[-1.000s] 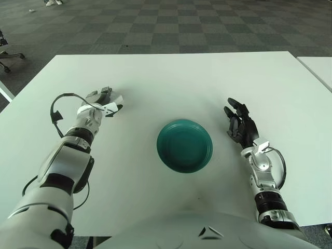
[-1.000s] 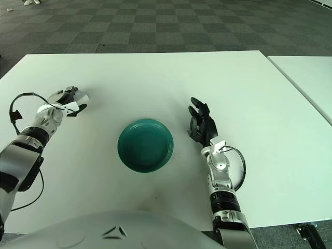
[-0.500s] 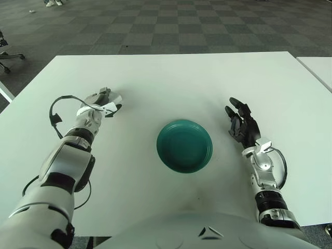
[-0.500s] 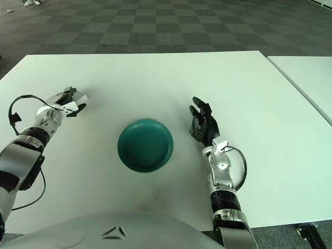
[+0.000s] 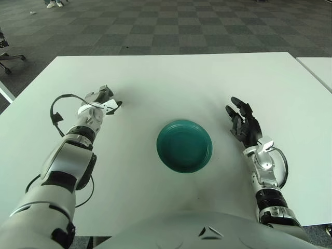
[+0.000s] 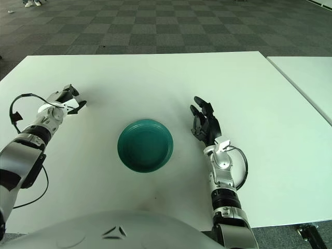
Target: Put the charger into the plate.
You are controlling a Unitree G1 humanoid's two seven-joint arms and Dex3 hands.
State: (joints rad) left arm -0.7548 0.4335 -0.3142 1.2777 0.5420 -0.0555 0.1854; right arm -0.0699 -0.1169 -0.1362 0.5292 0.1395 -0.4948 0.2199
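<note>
While the teal plate sits bare at table centre, the left hand lies on the tabletop at about 10 o'clock from it, well apart. Dark fingers curl over something small and white at the fingertip end; likely the charger, but mostly hidden by the hand, so can't confirm. Only a white sliver shows in the left eye view; in the right eye view even less is visible between the fingers. Long axis and pointing direction of that item: cannot tell, too little exposed. Grip is still closing around it, contact itself not clearly seen.

Black cable loops off the left wrist, toward 9 o'clock of the hand.

Right hand rests at 3 o'clock of the plate, near but not touching the rim, fingers spread and extended toward 12 o'clock, holding nothing. Cable loop at its wrist.

Robot torso cuts off the table's near edge at 6 o'clock. Second table corner clipped at the right frame edge. Checkered floor beyond at 12 o'clock.
</note>
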